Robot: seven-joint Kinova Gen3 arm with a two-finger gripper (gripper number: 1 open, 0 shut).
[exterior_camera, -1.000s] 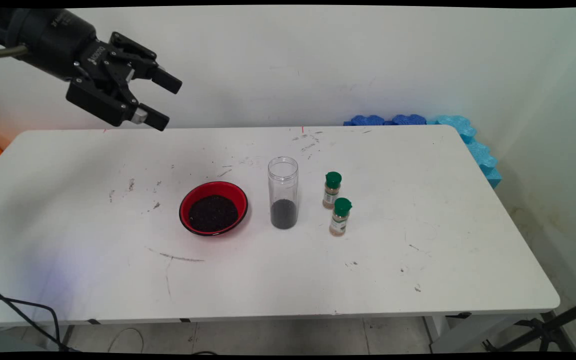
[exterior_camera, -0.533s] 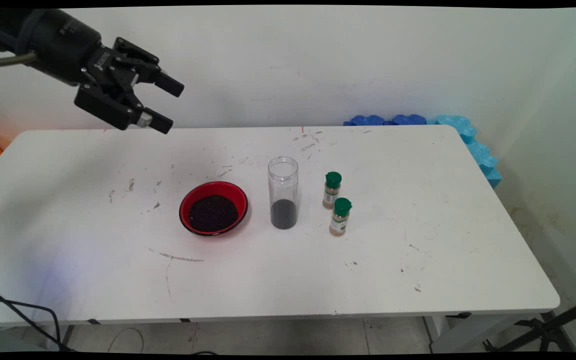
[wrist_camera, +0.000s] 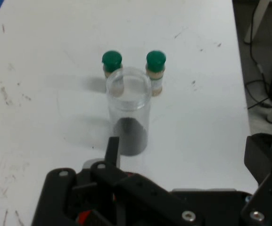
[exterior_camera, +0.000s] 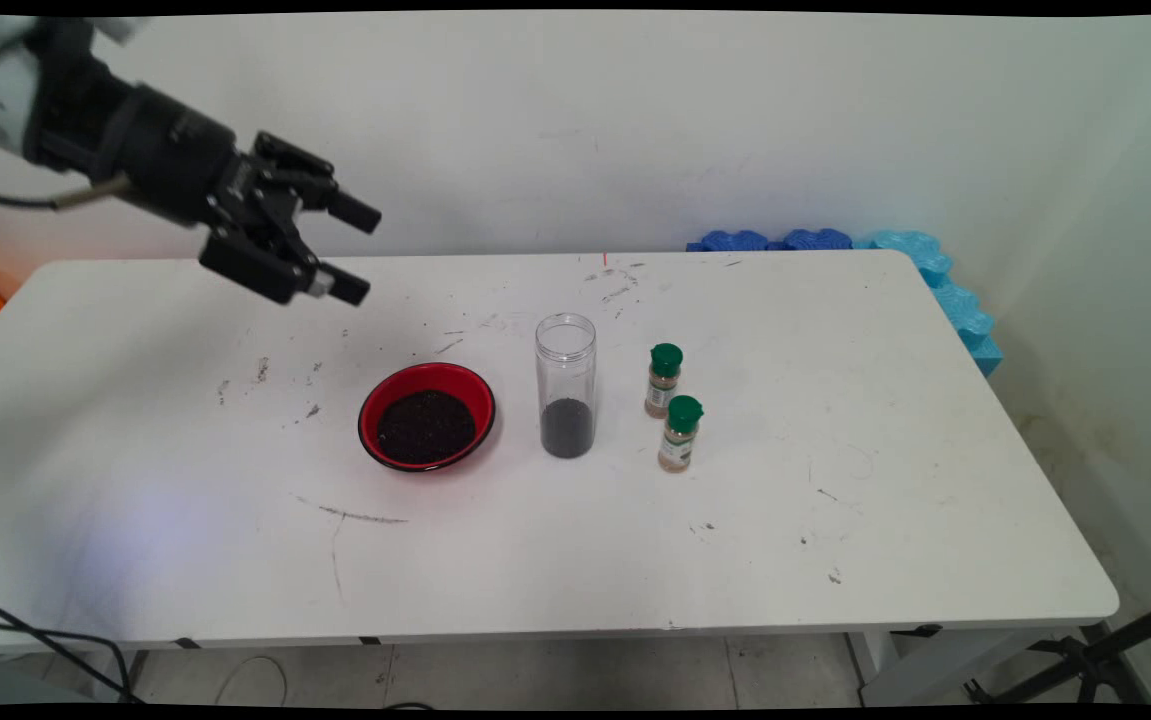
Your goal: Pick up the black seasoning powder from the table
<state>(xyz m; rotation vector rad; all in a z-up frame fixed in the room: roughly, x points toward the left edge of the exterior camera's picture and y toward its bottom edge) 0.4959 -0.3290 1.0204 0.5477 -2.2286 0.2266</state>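
- Gripper (exterior_camera: 360, 250): fingers spread, holding nothing, in the air over the table's far left, well apart from everything.
- Table (exterior_camera: 835, 400): white, scuffed.
- Bowl (exterior_camera: 426, 415): red, dark grains inside.
- Jar (exterior_camera: 566, 385): clear, upright, beside bowl.
- Two green-capped bottles (exterior_camera: 664, 380), right of jar.

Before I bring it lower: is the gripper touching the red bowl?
Apart. The main view shows the gripper raised, open, up-left of the red bowl, bare table between.

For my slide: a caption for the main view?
Open gripper above table, near red bowl, jar, two spice bottles.
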